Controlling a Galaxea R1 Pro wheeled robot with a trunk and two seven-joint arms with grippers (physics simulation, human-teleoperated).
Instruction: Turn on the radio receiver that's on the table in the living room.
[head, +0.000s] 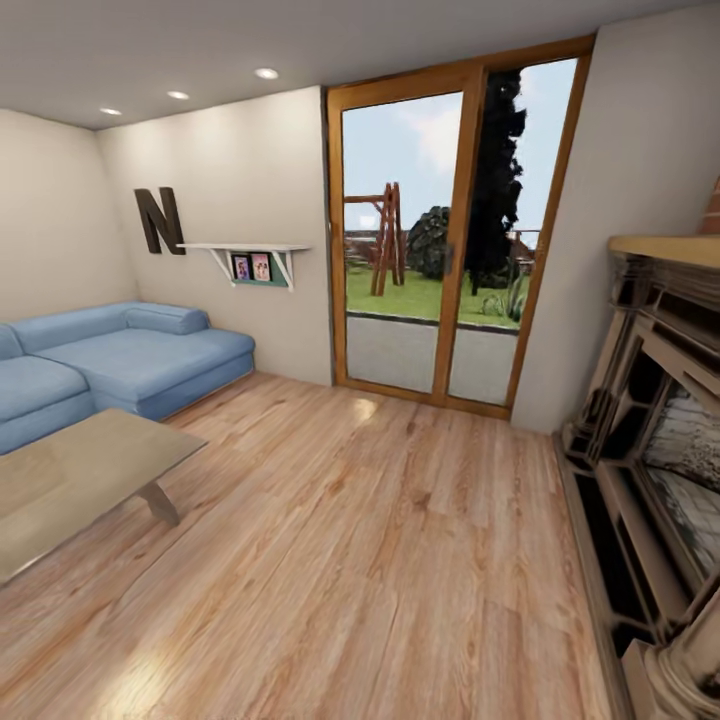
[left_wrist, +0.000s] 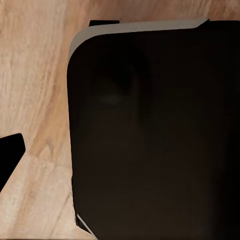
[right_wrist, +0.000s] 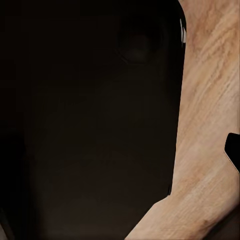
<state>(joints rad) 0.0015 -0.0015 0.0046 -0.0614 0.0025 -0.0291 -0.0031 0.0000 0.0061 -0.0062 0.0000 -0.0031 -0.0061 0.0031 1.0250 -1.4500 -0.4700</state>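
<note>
Glossy table (head: 70, 480), wood-plank floor (head: 380, 560)

Blue sofa, light wood floor

The sofa (head: 120, 360) is blue; the floor (head: 380, 560) is light brown wood with streaky planks; the table (head: 70, 475) is shiny grey-brown; the walls (head: 250, 180) are beige; the letter N (head: 160, 220) is dark brown; the door frame (head: 455, 240) is orange-brown wood.

From the head view I get a bright, evenly lit room: daylight through the glass door (head: 455, 230), ceiling spotlights (head: 266, 73) glowing, soft sheen on the floor (head: 360, 560). Edges bend wide-angle. Both wrist views are mostly dark, slightly soft.
</note>
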